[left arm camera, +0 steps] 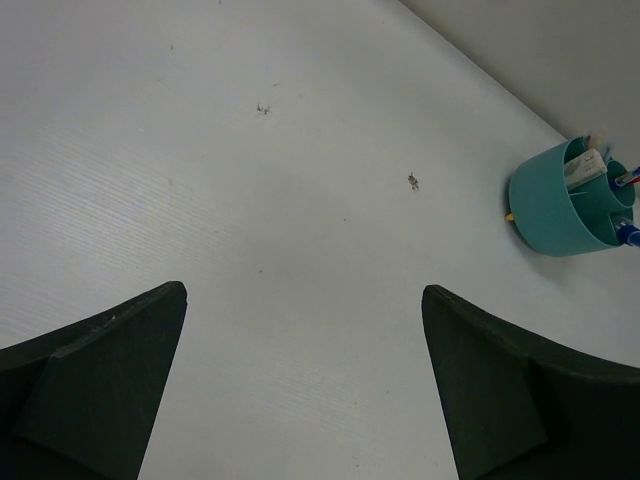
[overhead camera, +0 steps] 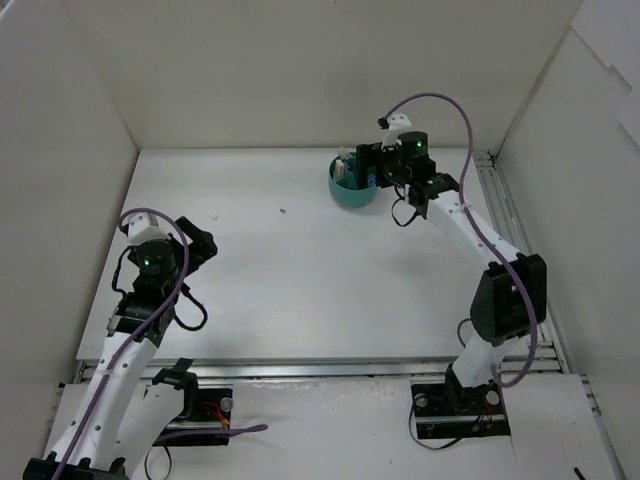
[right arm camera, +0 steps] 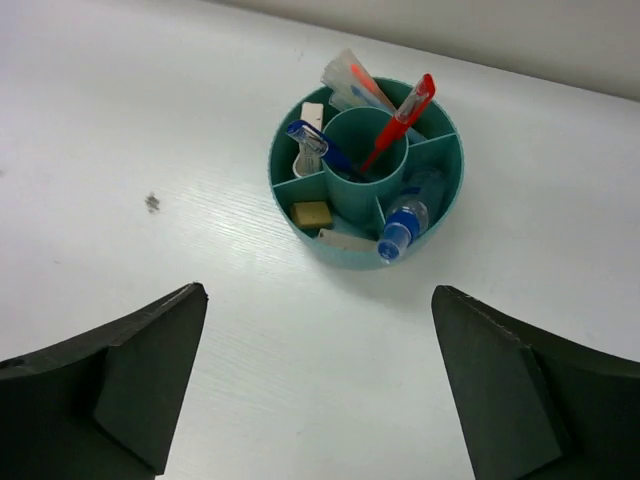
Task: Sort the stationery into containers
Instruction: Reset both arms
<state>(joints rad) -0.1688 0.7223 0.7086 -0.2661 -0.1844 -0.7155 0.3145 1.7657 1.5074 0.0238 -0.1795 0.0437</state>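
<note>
The round teal cup [right arm camera: 350, 255] stands on the white table, split into compartments around a middle tube. A red pen [right arm camera: 400, 122] leans in the middle tube. Around it lie a blue pen [right arm camera: 318, 143], an orange pen in a clear sleeve [right arm camera: 352, 80], a tan eraser [right arm camera: 311, 214], a white eraser [right arm camera: 345, 240] and a blue-capped tube [right arm camera: 400, 228]. My right gripper [right arm camera: 320, 292] hangs just above and in front of the cup [overhead camera: 352, 192], open, nothing between its fingers. My left gripper [left arm camera: 304, 288] is open over bare table, far from the cup [left arm camera: 555, 210].
White walls close in the table at the back and on both sides. A metal rail [overhead camera: 505, 215] runs along the right edge. Small dark specks [left arm camera: 413, 181] mark the table surface. Both arm bases sit at the near edge.
</note>
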